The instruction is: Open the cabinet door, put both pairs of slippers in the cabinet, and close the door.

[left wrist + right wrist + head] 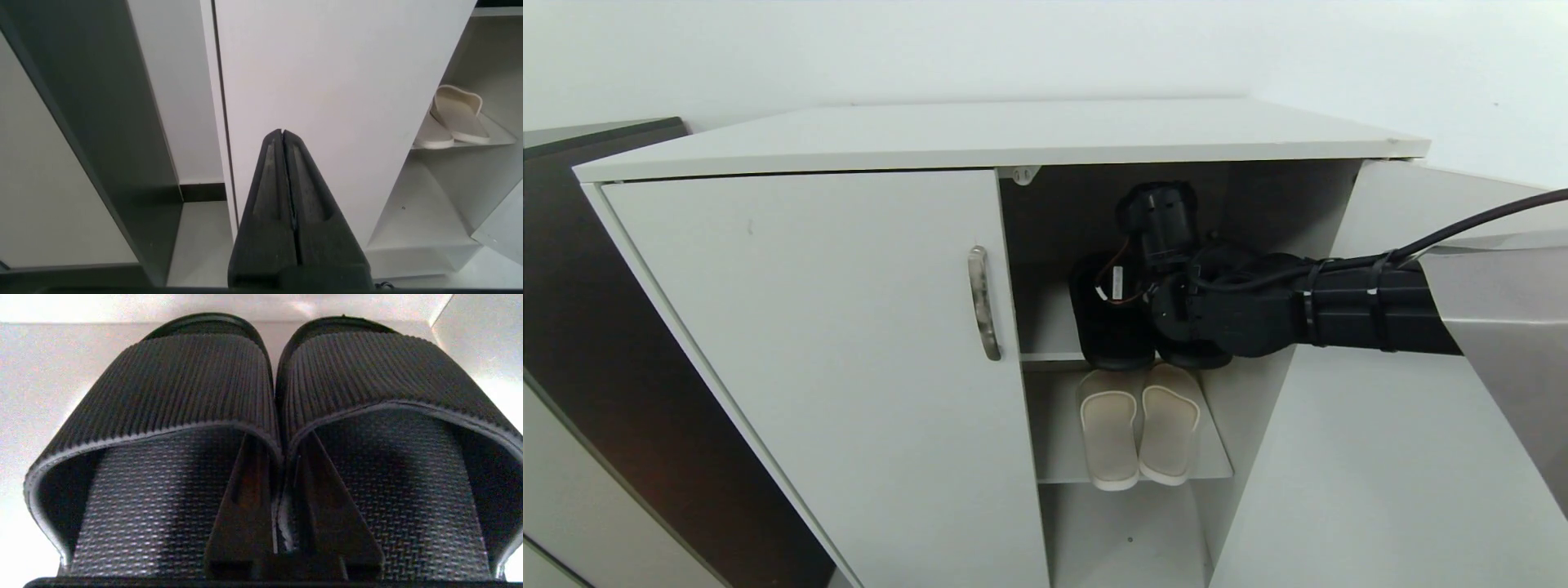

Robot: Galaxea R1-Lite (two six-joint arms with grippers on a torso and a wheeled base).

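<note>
2 fingers of the right gripper (282,518) stand at a narrow gap, 1 inside each of the black slippers (196,384), pinching the pair's touching inner walls between them. Both fingers run in under the ribbed straps, and that is the first hazard: if the jaws part only a little, or the wrist lifts as it backs out, a finger could hook a strap and drag a slipper off the upper shelf (1049,357).

In the head view the black slippers (1111,327) sit at the front of that shelf, heels at or slightly past its edge. I cannot tell whether the soles lie flat yet. Let go too early, they could tip forward and fall onto the beige slippers (1139,433), which lie directly at 6 o'clock on the lower shelf (1054,457).

The beige heels also poke out past their shelf's front edge. When the right door (1339,474), swung open at 4 o'clock from the opening, is closed, it could strike either pair's heels and stay ajar, so both pairs probably need seating deeper.

The right arm (1298,306) enters from 3 o'clock, close to the cabinet (1013,135) side panel; a crooked withdrawal could knock that panel or the open door.

The left gripper (283,204) is closed on nothing, before the left door (809,351) at 9 o'clock, clear of all this.
</note>
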